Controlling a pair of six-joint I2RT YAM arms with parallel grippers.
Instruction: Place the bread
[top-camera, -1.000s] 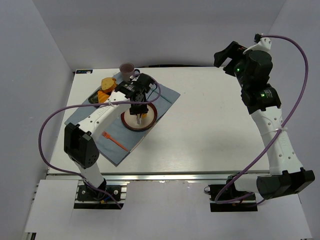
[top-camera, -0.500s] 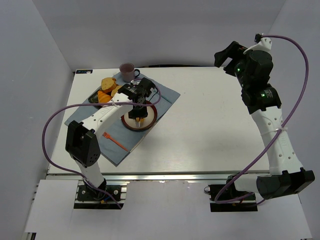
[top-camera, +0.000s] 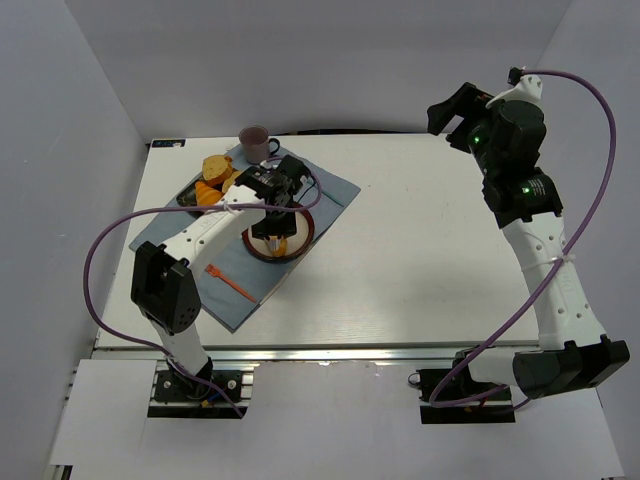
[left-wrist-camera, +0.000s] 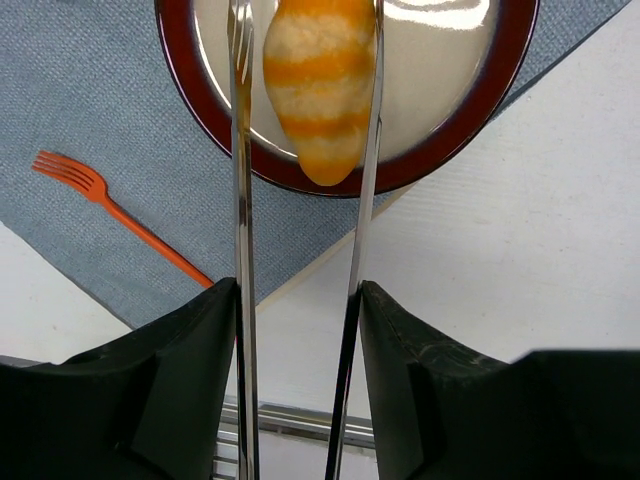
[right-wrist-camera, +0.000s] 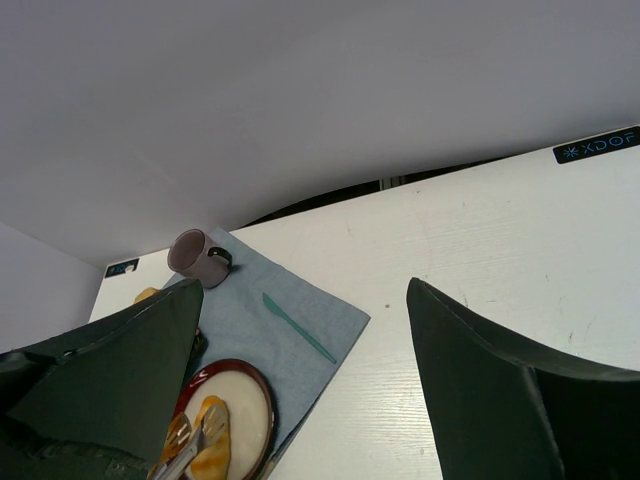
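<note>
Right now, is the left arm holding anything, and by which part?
Apparently nothing is gripped: the bread lies on the plate between the left fingers, with a visible gap beside one finger.

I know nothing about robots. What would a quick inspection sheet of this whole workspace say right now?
Surface: white table, with a blue-grey cloth at its far left.
Job's things: bread lying on the red-rimmed plate.
Clutter: mug, tray of pastries, orange fork, teal knife.
Grippers: left gripper over the plate, fingers parted either side of the bread; right gripper up at the far right, open, empty.
Cables: left purple cable loops out leftward; right purple cable arcs over its arm.
Surroundings: pale walls; nothing else seen.
</note>
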